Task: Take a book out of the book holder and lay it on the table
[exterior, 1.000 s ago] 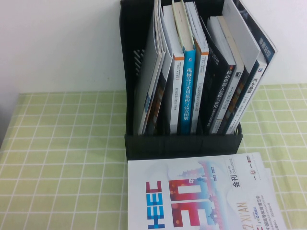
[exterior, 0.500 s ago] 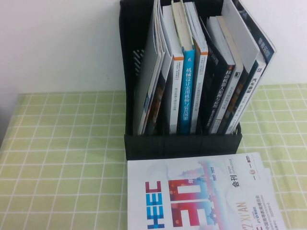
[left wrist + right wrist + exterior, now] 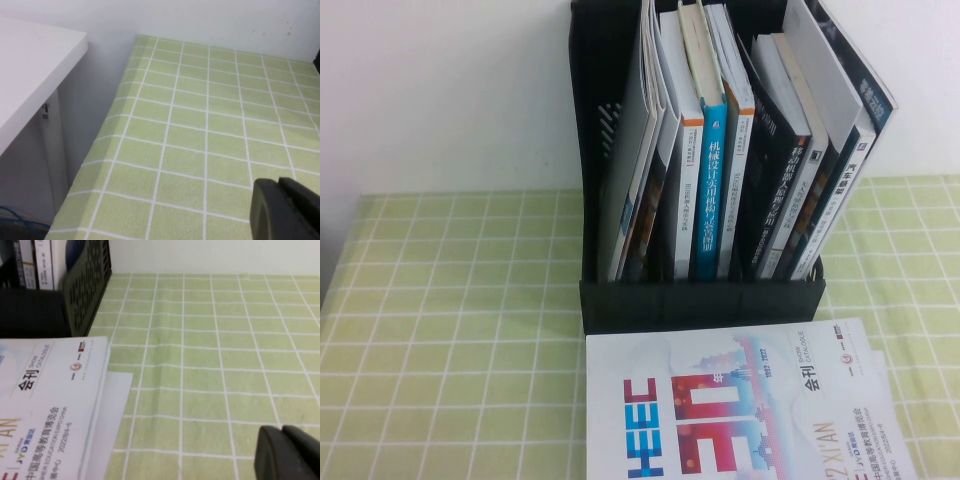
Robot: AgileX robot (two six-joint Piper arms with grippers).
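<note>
Now the book (image 3: 740, 405) lies flat at six o'clock of the book holder (image 3: 700, 300); left gripper (image 3: 286, 210) and right gripper (image 3: 287, 452) jaws pressed together, over open table (image 3: 450, 330).

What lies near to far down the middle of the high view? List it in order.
Book flat on the table → book holder low front wall → upright books in its slots → its tall back. Neither hand shows there.

A blue-spined book (image 3: 708, 200) stands upright between white-spined books (image 3: 782, 195) before a white wall (image 3: 440, 90); a white desk (image 3: 30, 70) stands aside.
</note>
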